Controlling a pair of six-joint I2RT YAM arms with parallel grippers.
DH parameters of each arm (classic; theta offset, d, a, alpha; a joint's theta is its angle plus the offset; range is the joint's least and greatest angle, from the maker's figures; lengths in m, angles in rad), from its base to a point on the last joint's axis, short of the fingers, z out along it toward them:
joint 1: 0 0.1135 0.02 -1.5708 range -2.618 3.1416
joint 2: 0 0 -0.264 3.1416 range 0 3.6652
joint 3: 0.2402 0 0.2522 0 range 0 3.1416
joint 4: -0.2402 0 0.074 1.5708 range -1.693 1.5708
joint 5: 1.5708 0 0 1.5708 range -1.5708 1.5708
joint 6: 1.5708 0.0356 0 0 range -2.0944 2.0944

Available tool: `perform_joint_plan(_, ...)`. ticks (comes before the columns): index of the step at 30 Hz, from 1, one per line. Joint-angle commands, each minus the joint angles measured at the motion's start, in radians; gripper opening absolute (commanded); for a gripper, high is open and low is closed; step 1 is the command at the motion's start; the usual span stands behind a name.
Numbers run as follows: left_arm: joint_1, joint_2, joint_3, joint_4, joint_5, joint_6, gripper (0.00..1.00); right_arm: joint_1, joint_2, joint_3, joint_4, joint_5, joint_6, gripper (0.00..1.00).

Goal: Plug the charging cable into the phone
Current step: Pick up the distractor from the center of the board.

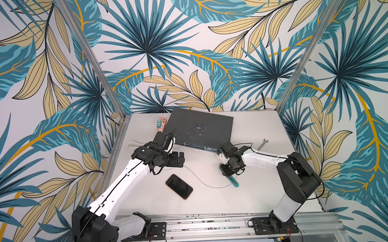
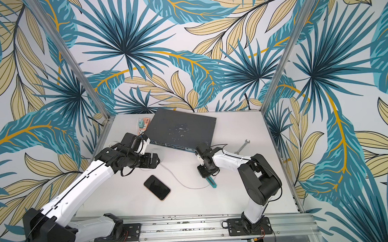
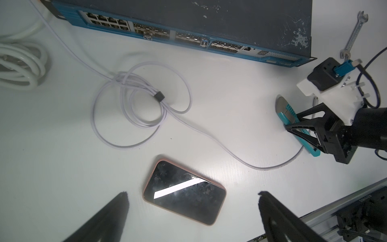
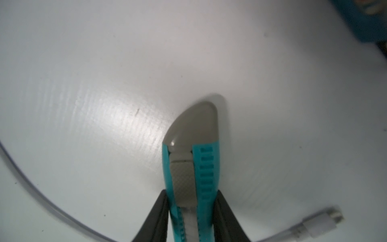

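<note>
White tabletop (image 1: pixel 214 203), running left to right. Orange plastic power strip (image 1: pixel 160 123) and its thick coiled white cord (image 1: pixel 133 144) sit beyond the left gripper (image 3: pixel 192 194), toward the back wall.

Left arm: forearm slants up from its front-rail base toward table centre, wrist bent, camera looking down. Gripper is off the surface with fingers spread wide and nothing between them.

Black-faced rectangular phone with thin rose-gold rim (image 3: pixel 184 192) lies flat, screen up, below that gripper. In the left wrist view it sits between the two fingertips, touching neither. The port is unplugged.

Thin white charging cable (image 3: pixel 140 86): its looped bundle, tied by a dark band (image 3: pixel 159 96), lies on the table beyond the phone, under the left wrist. One loose run curves from there toward the right gripper (image 4: pixel 191 190).

Large dark grey network switch box (image 1: pixel 200 125) with a blue port face is behind both grippers.

Right arm: elbow high, forearm reaching in toward centre, gripper pointed down at the table. Its jaws are pressed onto both long sides of a teal plastic utility knife with grey nose (image 4: pixel 192 130), which lies flat on the table. The cable's small white connector tip (image 4: pixel 320 222) lies just beside that gripper, outside the jaws, ungripped.

Small steel open-end wrench (image 1: pixel 262 144) is behind the right wrist, near the switch's corner.
</note>
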Motion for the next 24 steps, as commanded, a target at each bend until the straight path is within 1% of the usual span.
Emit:
perform_joint_plan(1, -0.003, 0.01, 0.001, -0.005, -0.014, 0.017, 1.0, 0.007, 0.035, -0.005, -0.021, 0.019, 0.002, 0.25)
perform_joint_plan(3, -0.004, 0.014, 0.005, -0.005, -0.014, 0.019, 1.0, 0.007, 0.032, -0.004, -0.018, 0.02, 0.001, 0.23)
perform_joint_plan(13, -0.003, 0.023, 0.007, 0.0, -0.016, 0.024, 1.0, 0.007, 0.024, 0.018, -0.024, 0.03, 0.005, 0.22)
perform_joint_plan(24, -0.004, 0.017, 0.02, 0.008, 0.002, 0.02, 1.0, 0.007, -0.052, 0.072, -0.03, 0.018, 0.051, 0.22)
